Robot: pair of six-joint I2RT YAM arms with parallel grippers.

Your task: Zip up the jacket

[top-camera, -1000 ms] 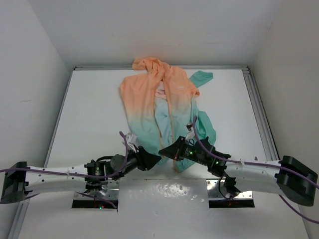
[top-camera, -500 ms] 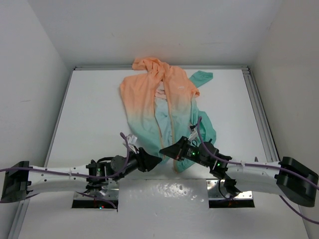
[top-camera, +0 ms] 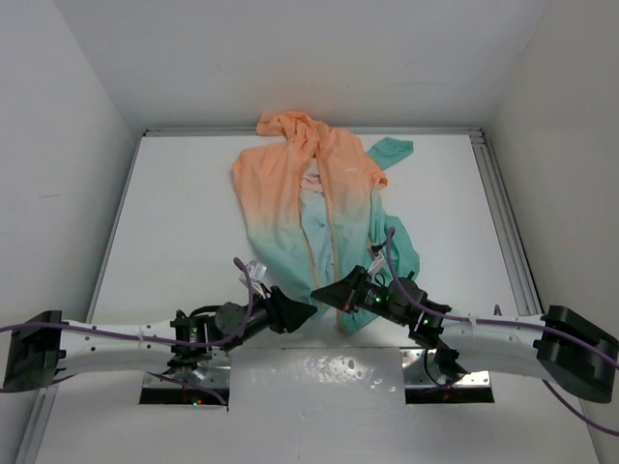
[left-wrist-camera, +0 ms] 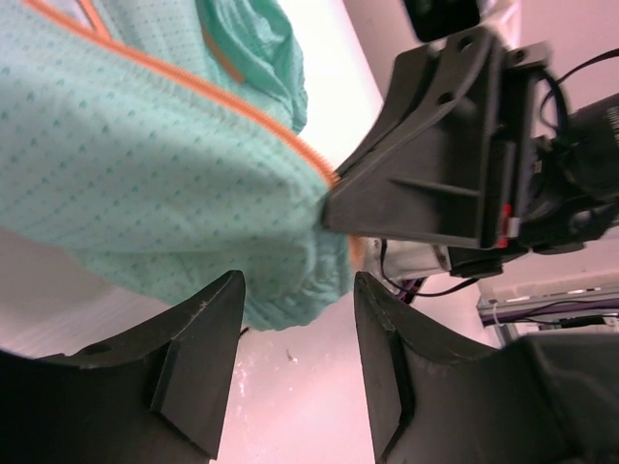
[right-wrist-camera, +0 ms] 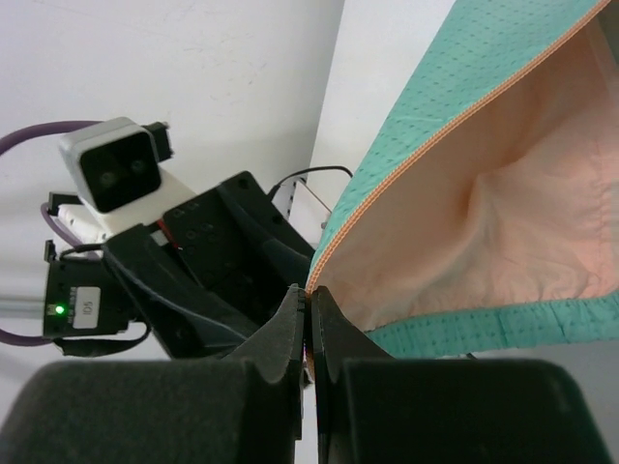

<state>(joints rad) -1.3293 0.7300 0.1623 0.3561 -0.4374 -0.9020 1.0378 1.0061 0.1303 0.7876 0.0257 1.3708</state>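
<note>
With the jacket (top-camera: 319, 203) spread mid-table and its hem's zipper edge (right-wrist-camera: 406, 174) pinched in the closed right gripper (right-wrist-camera: 309, 302), the same hem corner is best taken close by with the left gripper (left-wrist-camera: 295, 290) (jaws apart, empty).

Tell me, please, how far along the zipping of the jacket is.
Done: the right pincer is shut on the jacket hem by its orange zipper edge. In hand: the left pincer stands open beside that corner. Left: the front lies open, nothing zipped.
</note>
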